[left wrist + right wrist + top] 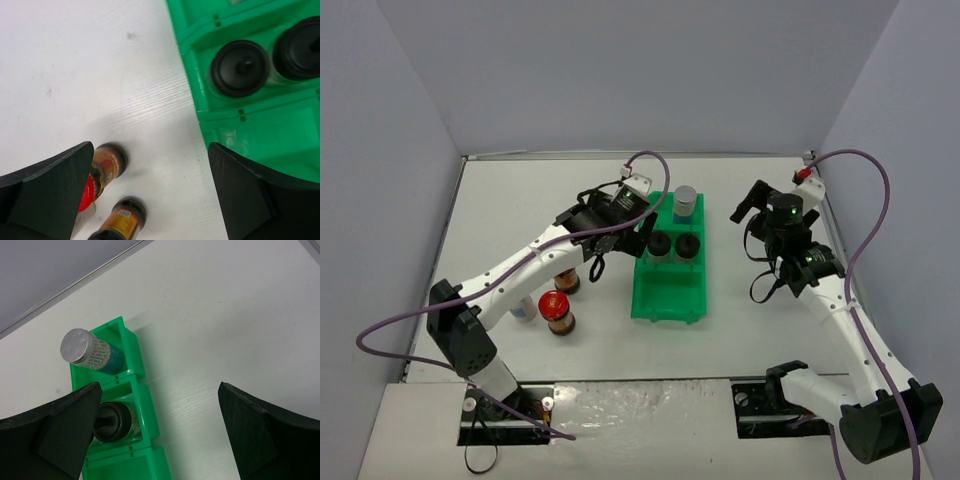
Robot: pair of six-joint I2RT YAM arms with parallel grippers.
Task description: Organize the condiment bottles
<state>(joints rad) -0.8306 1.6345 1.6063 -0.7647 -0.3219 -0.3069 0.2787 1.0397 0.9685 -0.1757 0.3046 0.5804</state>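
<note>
1. We see a white table (520, 200) beneath both arms, with the green bin (670, 295) lying on it between the two grippers.
2. The green bin sits just to the right of the left gripper (636, 240) and well to the left of the right gripper (748, 203).
3. The left gripper hangs over bare table beside the bin's left wall. Its jaws are spread wide and there is nothing between them.
4. The right gripper hovers off the bin's right side. Its jaws are also wide apart and grip nothing.
5. A silver-capped jar (685, 200) stands upright in the bin's far compartment. It is ahead and to the right of the left gripper, and to the left of the right gripper.
6. The first black-capped jar (660, 246) stands in the middle compartment, just beside the left gripper's fingers (255, 200). The second black-capped jar (688, 245) stands next to it on the far side from that gripper.
7. Outside the bin, we find the nearer red-capped jar (567, 280) on the table behind and to the left of the left gripper. The farther red-capped jar (558, 312) stands close by it, nearer the arm's base.
8. A pale jar (523, 312) stands left of the red-capped ones, partly hidden by the left arm. We cannot tell its cap.
</note>
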